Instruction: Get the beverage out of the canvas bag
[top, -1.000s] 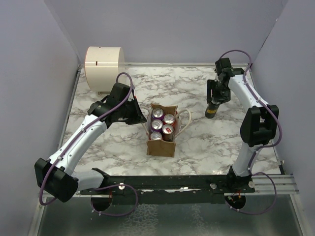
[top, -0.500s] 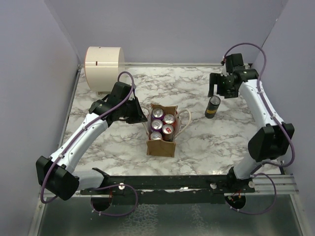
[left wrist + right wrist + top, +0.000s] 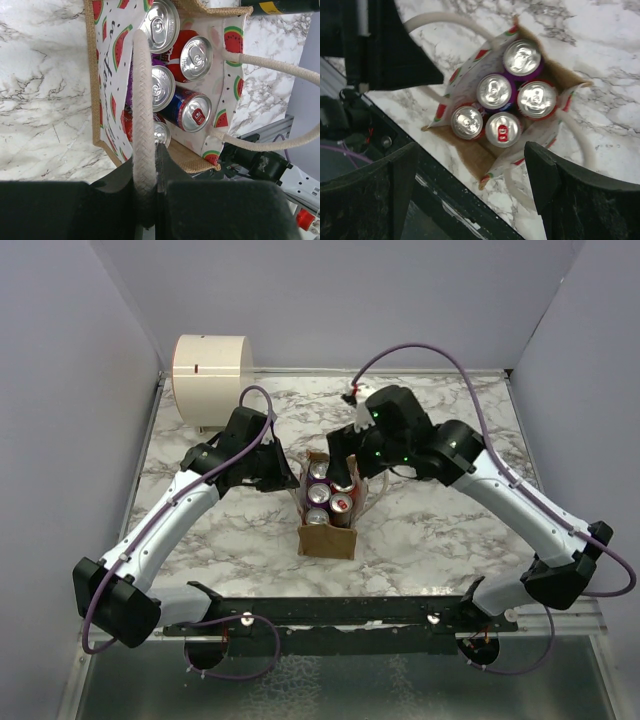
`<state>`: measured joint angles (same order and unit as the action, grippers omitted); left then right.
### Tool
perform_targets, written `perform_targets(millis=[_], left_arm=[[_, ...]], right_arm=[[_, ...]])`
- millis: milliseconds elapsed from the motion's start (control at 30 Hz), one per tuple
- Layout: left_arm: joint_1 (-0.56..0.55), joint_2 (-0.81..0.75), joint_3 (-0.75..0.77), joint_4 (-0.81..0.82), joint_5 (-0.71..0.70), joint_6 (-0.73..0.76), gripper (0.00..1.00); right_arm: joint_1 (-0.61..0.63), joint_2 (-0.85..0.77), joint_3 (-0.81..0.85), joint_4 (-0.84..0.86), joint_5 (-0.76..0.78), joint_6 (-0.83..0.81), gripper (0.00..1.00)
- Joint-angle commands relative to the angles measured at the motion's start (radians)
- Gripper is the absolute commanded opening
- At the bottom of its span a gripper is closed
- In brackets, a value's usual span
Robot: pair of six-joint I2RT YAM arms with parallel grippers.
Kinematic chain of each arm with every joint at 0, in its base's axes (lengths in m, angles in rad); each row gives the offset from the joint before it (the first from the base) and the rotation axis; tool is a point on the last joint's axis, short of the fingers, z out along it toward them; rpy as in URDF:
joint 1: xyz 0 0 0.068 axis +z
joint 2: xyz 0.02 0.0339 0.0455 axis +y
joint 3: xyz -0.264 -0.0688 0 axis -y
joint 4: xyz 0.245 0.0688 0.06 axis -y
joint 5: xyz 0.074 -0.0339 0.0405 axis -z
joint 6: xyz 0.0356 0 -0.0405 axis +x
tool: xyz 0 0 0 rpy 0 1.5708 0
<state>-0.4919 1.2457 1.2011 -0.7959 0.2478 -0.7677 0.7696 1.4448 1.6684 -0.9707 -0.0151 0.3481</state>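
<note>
My right gripper (image 3: 470, 150) is spread wide right above the canvas bag (image 3: 472, 160), cans (image 3: 495, 91) straight below it; my left gripper (image 3: 147, 172) pinches its white handle (image 3: 142, 100).

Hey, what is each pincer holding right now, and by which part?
The left pincer pinches one white loop handle of the canvas bag. The right pincer hangs open above the cans, holding nothing.
</note>
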Motion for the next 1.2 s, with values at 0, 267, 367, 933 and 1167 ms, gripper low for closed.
perform_targets(millis=[0,267,367,933,1167], left_arm=[[0.002,-0.034,-0.013,0.007,0.01,0.005,0.0],[0.001,-0.057,-0.028,0.017,0.002,-0.012,0.0],[0.002,-0.061,-0.033,0.021,0.004,-0.021,0.0],[0.002,-0.071,-0.019,0.003,-0.01,-0.029,0.0],[0.001,-0.058,-0.005,0.001,-0.01,-0.023,0.0]], right_arm=[[0.209,0.068,0.026,-0.013,0.154,0.044,0.86],[0.278,0.108,-0.133,-0.026,0.197,0.131,0.83],[0.278,0.111,-0.147,-0.027,0.227,0.139,0.84],[0.268,0.212,-0.15,-0.057,0.383,0.266,0.78],[0.235,0.23,-0.175,-0.004,0.358,0.228,0.68]])
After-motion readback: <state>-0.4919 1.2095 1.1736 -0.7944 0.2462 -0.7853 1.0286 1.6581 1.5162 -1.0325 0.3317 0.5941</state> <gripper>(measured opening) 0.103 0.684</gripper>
